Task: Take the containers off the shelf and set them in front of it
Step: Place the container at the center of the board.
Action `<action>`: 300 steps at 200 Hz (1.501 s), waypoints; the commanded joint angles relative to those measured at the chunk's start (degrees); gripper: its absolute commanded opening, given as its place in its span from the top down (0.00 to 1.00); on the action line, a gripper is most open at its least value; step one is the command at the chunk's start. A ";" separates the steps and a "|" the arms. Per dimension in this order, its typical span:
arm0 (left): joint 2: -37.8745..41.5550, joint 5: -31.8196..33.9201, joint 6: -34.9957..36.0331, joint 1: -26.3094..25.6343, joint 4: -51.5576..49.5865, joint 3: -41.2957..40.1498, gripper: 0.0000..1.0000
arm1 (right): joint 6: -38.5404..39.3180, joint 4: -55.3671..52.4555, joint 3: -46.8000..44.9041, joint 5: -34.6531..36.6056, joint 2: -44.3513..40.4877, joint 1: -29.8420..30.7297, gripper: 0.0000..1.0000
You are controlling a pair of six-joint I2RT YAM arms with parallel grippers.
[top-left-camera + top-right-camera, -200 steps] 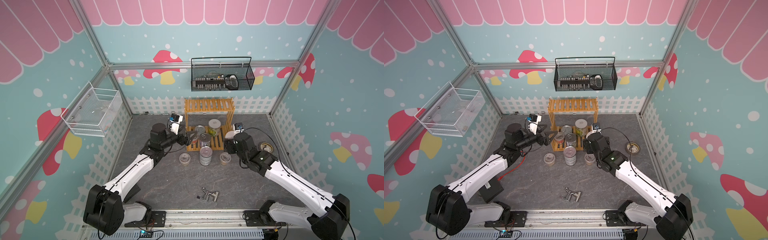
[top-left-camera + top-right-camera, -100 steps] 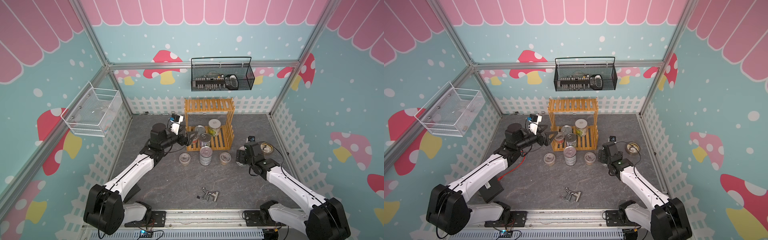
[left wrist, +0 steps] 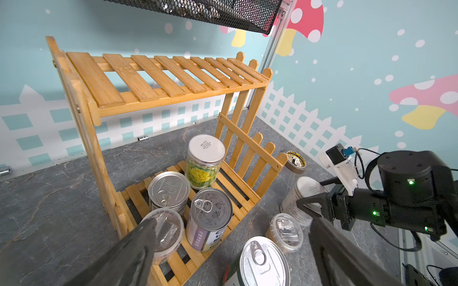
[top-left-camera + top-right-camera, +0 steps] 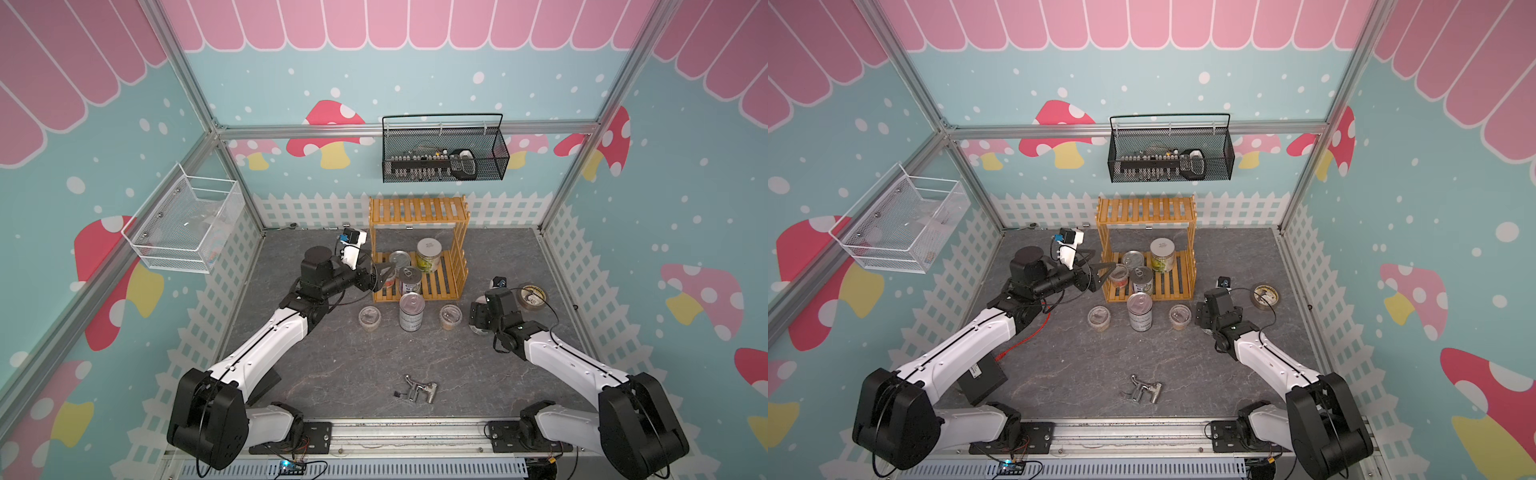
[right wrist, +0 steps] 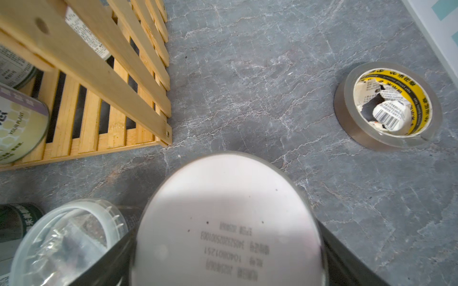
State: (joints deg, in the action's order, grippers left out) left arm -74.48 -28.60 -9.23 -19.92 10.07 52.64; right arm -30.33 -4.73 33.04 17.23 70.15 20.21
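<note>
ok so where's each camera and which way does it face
Top views: high in front, looking down at shelf; left arm, right arm show.
Left wrist: on left arm, facing shelf; own jaws, right arm show.
Right wrist: on right arm, looking down on jar; own jaws show.
Shared: wrist views both show shelf, jar.

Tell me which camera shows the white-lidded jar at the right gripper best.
The left wrist view: the white-lidded jar shows both lid and labelled side. The right wrist view shows only its lid, close up. In both top views the right arm covers nearly all of it.
</note>
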 commanded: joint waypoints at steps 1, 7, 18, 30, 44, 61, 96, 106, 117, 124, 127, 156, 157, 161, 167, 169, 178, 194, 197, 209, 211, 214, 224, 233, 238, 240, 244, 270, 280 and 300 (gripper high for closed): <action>-0.04 -0.57 0.03 0.41 -0.32 -0.33 0.01 | -0.52 3.49 -0.90 1.15 0.76 -0.35 0.22; -0.05 -0.61 0.08 0.41 -0.31 -0.28 0.01 | -0.50 3.65 -1.04 1.09 0.73 -0.35 0.22; -0.01 -0.66 0.05 0.41 -0.26 -0.28 0.01 | -0.43 3.76 -1.05 1.32 0.62 -0.34 0.21; 0.01 -0.64 0.14 0.41 -0.38 -0.32 0.01 | -0.20 3.68 -1.11 1.78 0.46 -0.34 0.20; 0.06 -0.67 0.11 0.41 -0.40 -0.36 0.01 | 0.23 3.38 -1.05 2.01 0.41 -0.34 0.18; -0.01 -0.67 0.11 0.41 -0.40 -0.30 0.01 | 0.28 2.99 -0.97 1.91 0.43 -0.36 0.16; 0.10 -0.69 0.10 0.41 -0.44 -0.35 0.01 | 0.70 2.36 -0.70 2.26 0.18 -0.34 0.09; -0.02 -0.69 0.10 0.41 -0.42 -0.30 0.01 | 0.63 2.29 -0.61 2.35 0.11 -0.35 0.05; 0.00 -0.93 0.05 0.41 -0.42 -0.21 0.01 | 0.54 2.10 -0.38 2.06 -0.08 -0.35 0.01; -0.05 -0.93 0.06 0.41 -0.48 -0.25 0.01 | 0.65 2.10 -0.24 2.01 -0.36 -0.34 0.01; -0.05 -0.93 0.07 0.41 -0.48 -0.25 0.01 | 0.63 2.02 -0.08 1.94 -0.61 -0.34 0.01; 0.25 -0.55 0.05 0.43 -0.79 -0.34 0.01 | 1.80 -0.36 2.18 3.67 -1.88 -0.36 0.01; 0.28 -0.52 0.07 0.42 -0.81 -0.34 0.01 | 1.87 -0.45 2.33 3.76 -2.00 -0.35 0.01; 0.43 -0.35 0.02 0.41 -0.88 -0.33 0.01 | 2.16 -0.88 2.74 3.97 -2.26 -0.34 0.01; 0.55 -0.04 0.04 0.41 -1.01 -0.37 0.01 | 2.54 -1.55 3.35 3.99 -2.94 -0.39 0.01; 0.65 0.17 -0.01 0.37 -1.08 -0.46 0.01 | 2.73 -1.74 3.55 4.00 -3.16 -0.38 0.01; 1.12 1.26 -0.07 0.16 -1.42 -0.72 0.01 | 3.51 -2.79 4.63 3.73 -4.50 -0.33 0.01; 2.26 4.19 -0.09 -1.02 -1.85 -1.63 0.01 | 5.12 -4.61 6.38 2.94 -7.38 -0.34 0.01; 2.45 4.72 -0.16 -1.24 -2.03 -1.75 0.02 | 5.64 -4.52 6.51 2.48 -8.04 -0.35 0.01; 3.19 7.20 -0.09 -2.96 -2.44 -2.71 0.02 | 7.65 -4.26 7.14 -0.34 -10.61 -0.34 0.01; 3.26 7.54 -0.08 -3.24 -2.49 -2.83 0.02 | 8.00 -4.22 7.20 -1.06 -11.01 -0.30 0.01; 3.28 8.49 -0.07 -3.65 -2.67 -2.95 0.02 | 8.49 -4.07 7.35 -2.25 -11.53 -0.35 0.01; 3.15 11.10 0.51 -6.40 -3.44 -3.08 0.02 | 10.65 -3.64 8.02 -6.76 -13.08 -0.34 0.01; 2.28 13.41 0.80 -8.15 -4.54 -2.40 0.02 | 12.15 -3.20 8.41 -11.18 -13.99 -0.34 0.01; 1.59 14.38 0.59 -8.99 -5.19 -1.57 0.02 | 12.74 -3.09 8.72 -13.12 -14.30 -0.34 0.01; 1.19 14.72 0.48 -9.34 -5.59 -1.22 0.02 | 12.92 -3.09 8.82 -13.77 -14.37 -0.34 0.01; 0.43 15.37 0.32 -9.94 -6.19 -0.48 0.02 | 13.24 -3.10 9.09 -14.75 -14.50 -0.34 0.01; -5.80 21.93 -0.74 -14.75 -9.87 5.15 0.03 | 14.26 -4.52 10.77 -19.38 -14.25 -0.32 0.01; -8.37 23.54 -1.55 -16.11 -11.03 7.49 0.03 | 14.50 -4.75 10.69 -19.79 -14.25 -0.35 0.01; -13.51 26.90 -3.14 -17.83 -13.57 11.59 0.03 | 15.12 -5.13 10.38 -17.86 -14.43 -0.34 0.01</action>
State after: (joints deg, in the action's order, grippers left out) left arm -83.55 -8.84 -10.35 -36.01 1.48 59.90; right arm -17.41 -8.32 42.41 1.04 55.79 20.08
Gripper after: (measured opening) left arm 0.975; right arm 0.990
